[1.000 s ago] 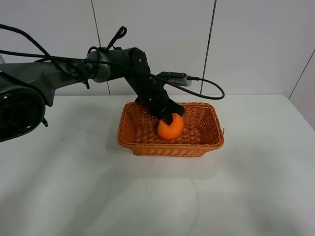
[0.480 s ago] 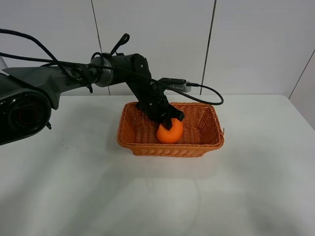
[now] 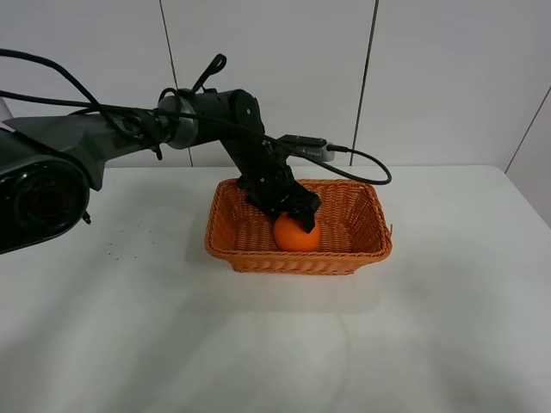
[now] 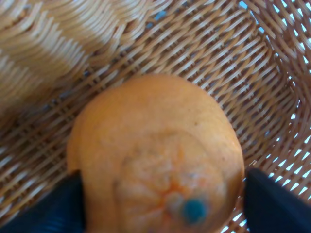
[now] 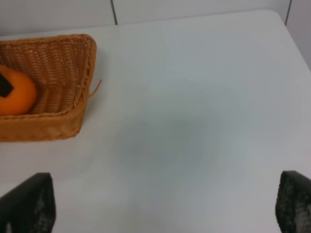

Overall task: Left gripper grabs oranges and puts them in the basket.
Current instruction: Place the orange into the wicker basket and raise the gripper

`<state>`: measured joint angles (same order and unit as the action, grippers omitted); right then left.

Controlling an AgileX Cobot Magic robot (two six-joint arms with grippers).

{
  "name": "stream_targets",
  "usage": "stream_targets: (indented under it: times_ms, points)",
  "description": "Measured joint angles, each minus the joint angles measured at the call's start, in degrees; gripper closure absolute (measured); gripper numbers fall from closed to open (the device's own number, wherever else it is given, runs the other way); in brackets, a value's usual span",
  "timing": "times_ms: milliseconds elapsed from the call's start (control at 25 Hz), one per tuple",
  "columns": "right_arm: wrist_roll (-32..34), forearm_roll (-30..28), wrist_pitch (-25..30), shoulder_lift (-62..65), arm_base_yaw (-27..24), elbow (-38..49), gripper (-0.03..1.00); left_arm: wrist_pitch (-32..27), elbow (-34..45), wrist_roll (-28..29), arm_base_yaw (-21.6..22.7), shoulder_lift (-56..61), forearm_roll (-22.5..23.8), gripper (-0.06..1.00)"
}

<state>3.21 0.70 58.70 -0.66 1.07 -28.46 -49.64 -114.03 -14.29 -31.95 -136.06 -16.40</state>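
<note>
The orange [image 3: 299, 235] lies low inside the wicker basket [image 3: 258, 255], near its middle, in the high view. My left gripper [image 3: 295, 215] reaches down into the basket from the back and is shut on the orange from above. In the left wrist view the orange [image 4: 155, 155] fills the frame over the basket weave [image 4: 233, 63], with a black fingertip [image 4: 43, 208] pressed to each side. The right wrist view shows the orange [image 5: 17, 94] in the basket [image 5: 53, 121] with a black finger on it. My right gripper [image 5: 160, 204] is open and empty over the bare table.
The basket stands at the back middle of a white table [image 3: 275, 335], near a white panelled wall. The left arm's black cable [image 3: 366, 168] loops over the basket's back rim. A loose wicker strand [image 5: 95, 88] sticks out from the basket's corner.
My left gripper has lowered the orange deeper into the basket and a little back. The basket and the right arm have not moved.
</note>
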Motion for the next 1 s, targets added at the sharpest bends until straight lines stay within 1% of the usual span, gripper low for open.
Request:
stream_targets:
  times_ms: [160,400,480,560,680,800,880,1000]
  points:
    - [0.0,0.0,0.0,0.0,0.0,0.0,0.27,-1.57,-2.19,0.01,-0.18,0.0,1.26,0.03]
    - [0.0,0.0,0.0,0.0,0.0,0.0,0.27,-3.53,-6.67,2.26,-0.18,0.0,1.51,0.02]
    - [0.0,0.0,0.0,0.0,0.0,0.0,0.27,-4.22,-8.27,2.75,-0.18,0.0,2.37,0.02]
    - [0.0,0.0,0.0,0.0,0.0,0.0,0.27,-4.54,-9.07,3.6,-0.18,0.4,4.25,0.02]
    - [0.0,0.0,0.0,0.0,0.0,0.0,0.27,-4.9,-9.21,5.98,-0.18,1.61,9.64,0.02]
    - [0.0,0.0,0.0,0.0,0.0,0.0,0.27,-6.47,-9.44,7.81,0.3,3.04,14.38,0.02]
    - [0.0,0.0,0.0,0.0,0.0,0.0,0.27,-7.95,-9.44,8.7,1.22,3.97,16.4,0.02]
    - [0.0,0.0,0.0,0.0,0.0,0.0,0.27,-9.87,-9.44,9.62,3.8,5.42,17.48,0.02]
